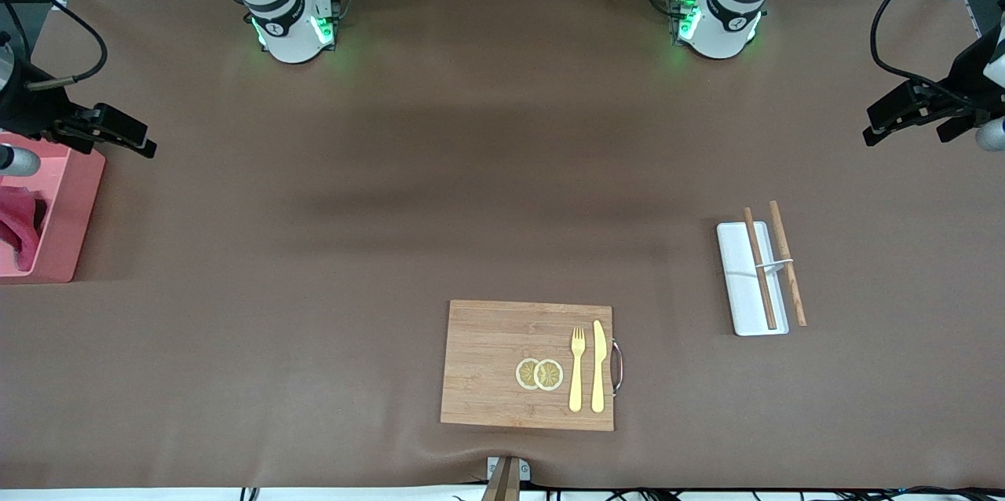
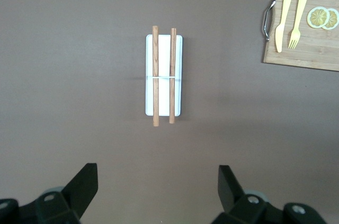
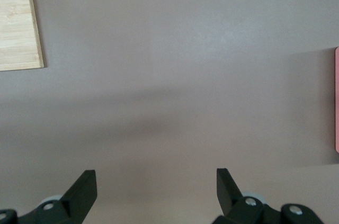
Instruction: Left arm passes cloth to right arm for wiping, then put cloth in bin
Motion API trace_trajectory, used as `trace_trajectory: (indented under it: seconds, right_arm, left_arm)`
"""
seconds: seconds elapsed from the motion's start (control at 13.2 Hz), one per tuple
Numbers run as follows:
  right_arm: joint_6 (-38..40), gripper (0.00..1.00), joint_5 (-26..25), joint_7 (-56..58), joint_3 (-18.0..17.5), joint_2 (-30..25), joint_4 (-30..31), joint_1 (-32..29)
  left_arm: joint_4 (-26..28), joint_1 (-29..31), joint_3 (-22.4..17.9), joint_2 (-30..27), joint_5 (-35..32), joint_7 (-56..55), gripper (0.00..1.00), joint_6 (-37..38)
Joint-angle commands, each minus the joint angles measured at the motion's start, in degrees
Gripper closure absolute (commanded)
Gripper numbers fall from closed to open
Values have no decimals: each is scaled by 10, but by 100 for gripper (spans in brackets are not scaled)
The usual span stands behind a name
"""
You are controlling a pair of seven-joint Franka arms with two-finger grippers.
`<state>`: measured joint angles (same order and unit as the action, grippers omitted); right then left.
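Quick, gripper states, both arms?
Left gripper: open, empty, over bare table.
Right gripper: open, empty, near the bin.

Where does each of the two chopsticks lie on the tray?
The chopstick nearer the board lies on the white tray. The other chopstick runs along its outer edge, toward the left arm's end, mostly over the tray.

The right hand (image 3: 156, 195) hangs open over bare brown surface (image 3: 175, 75), between wooden board (image 3: 18, 25) and pink bin (image 3: 337, 107).
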<state>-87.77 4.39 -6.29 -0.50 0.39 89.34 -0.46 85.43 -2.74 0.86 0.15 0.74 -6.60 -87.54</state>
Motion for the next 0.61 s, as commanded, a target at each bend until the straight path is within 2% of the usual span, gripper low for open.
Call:
trace_trajectory:
  seconds: [0.0, 0.53]
  right_arm:
    - [8, 0, -10, -8, 4, 2, -8, 1]
    - [9, 0, -22, -8, 4, 0, -7, 1]
  left_arm:
    - [-6, -2, 4, -5, -13, 0, 0, 13]
    - [-15, 1, 4, -5, -12, 2, 0, 29]
